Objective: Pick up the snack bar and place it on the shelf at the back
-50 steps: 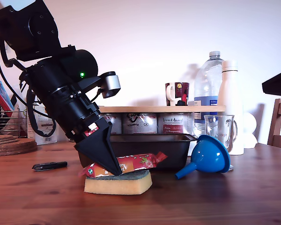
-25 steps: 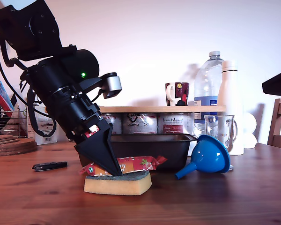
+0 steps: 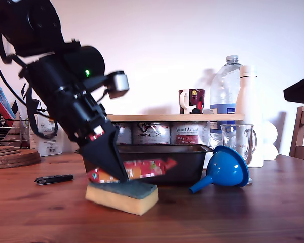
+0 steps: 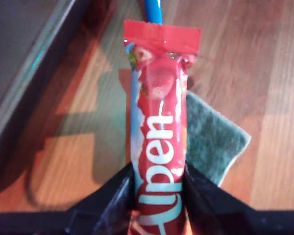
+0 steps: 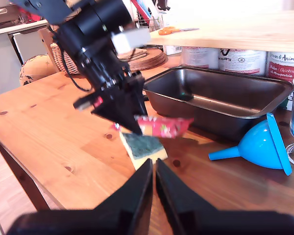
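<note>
Snack bar (image 4: 159, 147) first: 1 slim red foil-wrapped bar with a flat crimped end, large white lettering along its length and a strawberry picture near the far end. My first gripper (image 3: 114, 169) has its jaws clamped on the bar near one end, so most of the bar sticks out past the fingertips toward the exterior view's right, roughly level and blurred in that view. The bar hangs clear above 1 yellow sponge (image 3: 122, 196) with a dark green top, which sits directly under the fingertips on the wooden table (image 3: 243, 212); the sponge's end nearer the gripper is tilted up.

My second gripper (image 5: 154, 191) holds nothing, its 2 jaws nearly touching with only a thin slit between them, and it hovers well apart from the bar, looking toward it.

Just behind the held bar stands 1 dark baking tin (image 3: 187, 159); the second wrist view shows nothing in it. Beyond the tin, 1 light-wood shelf (image 3: 175, 117) rests on at least 3 tins (image 3: 151, 133), and on it stands 1 mug (image 3: 191, 101). Past the bar's free end lie 1 blue funnel (image 3: 225, 167), 1 glass mug (image 3: 239, 139), 1 plastic bottle (image 3: 225, 93) and 1 white bottle (image 3: 251, 114). Behind the first gripper, on the other side, lies 1 small black object (image 3: 53, 178).
</note>
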